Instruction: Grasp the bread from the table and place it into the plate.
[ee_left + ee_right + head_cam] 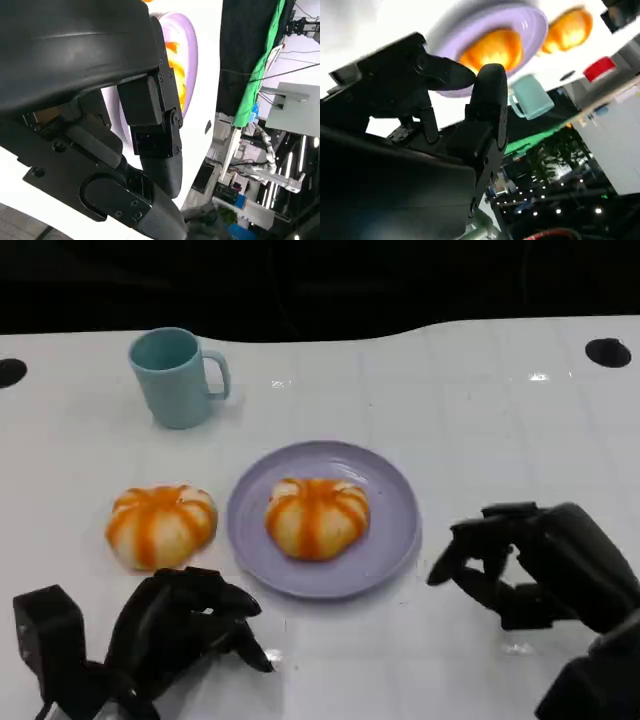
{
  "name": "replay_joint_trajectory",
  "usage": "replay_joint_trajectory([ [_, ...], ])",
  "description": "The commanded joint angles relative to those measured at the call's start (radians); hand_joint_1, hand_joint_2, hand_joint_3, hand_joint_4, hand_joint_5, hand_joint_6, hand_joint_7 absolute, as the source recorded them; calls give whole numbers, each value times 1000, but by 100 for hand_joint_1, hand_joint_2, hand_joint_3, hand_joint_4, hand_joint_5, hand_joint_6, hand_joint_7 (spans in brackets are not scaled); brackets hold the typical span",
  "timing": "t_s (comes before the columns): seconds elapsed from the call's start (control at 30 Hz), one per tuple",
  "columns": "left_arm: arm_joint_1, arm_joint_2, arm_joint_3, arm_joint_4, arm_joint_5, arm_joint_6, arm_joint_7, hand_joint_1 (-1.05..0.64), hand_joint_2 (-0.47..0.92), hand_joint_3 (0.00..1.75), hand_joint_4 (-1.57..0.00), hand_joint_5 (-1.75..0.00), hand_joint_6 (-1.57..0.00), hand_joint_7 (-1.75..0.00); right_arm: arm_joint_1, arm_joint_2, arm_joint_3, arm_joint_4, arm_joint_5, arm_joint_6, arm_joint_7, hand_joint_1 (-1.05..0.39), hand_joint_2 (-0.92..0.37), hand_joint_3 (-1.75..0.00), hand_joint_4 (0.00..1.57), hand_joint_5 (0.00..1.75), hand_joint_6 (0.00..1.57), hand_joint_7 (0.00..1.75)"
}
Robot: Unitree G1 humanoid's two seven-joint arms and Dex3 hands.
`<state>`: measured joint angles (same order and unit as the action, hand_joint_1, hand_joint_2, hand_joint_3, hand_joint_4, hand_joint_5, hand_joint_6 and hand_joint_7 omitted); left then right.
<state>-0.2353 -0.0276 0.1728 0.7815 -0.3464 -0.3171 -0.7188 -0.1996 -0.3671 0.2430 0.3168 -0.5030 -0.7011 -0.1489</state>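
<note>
Left hand (185, 625) curled, empty; right hand (530, 560) half-open, empty; one bread (317, 517) on plate (395, 540), another bread (160, 526) beside it

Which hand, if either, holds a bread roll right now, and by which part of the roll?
Neither. The left hand and right hand hold nothing; one bread roll lies on the table, another on the plate.

Bright overhead light glints off the glossy white counter (470, 420) beneath a black background; the right wrist view is motion-blurred.
</note>
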Motion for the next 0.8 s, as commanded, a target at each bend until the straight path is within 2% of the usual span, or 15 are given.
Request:
replay_joint_trajectory([
  [0.03,-4,12,4,5,0,-4,-3,-105,73,0,-157,-59,-157,-20,61,-27,-35,-49,14,-11,6,-12,-40,-130,90,174,83,140],
  [0.17,-4,11,4,2,-5,5,-8,-105,73,0,-157,-58,-157,-20,104,-32,-49,-64,-8,-19,-2,-13,-37,-133,91,175,78,150],
  [0.37,-8,14,7,5,-4,5,-2,-105,72,0,-157,-58,-157,-20,146,-36,-52,-52,-59,-13,-24,-12,-38,-130,89,175,73,157],
  [0.63,-13,21,10,9,-9,19,-8,-105,72,0,-157,-58,-157,-19,114,-10,-36,92,-124,-96,-180,-10,-37,-131,89,175,69,168],
  [0.8,-15,27,15,15,-9,10,-14,-105,72,0,-157,-58,-157,-19,78,4,-18,165,-170,-120,-261,-10,-31,-139,91,175,69,173],
])
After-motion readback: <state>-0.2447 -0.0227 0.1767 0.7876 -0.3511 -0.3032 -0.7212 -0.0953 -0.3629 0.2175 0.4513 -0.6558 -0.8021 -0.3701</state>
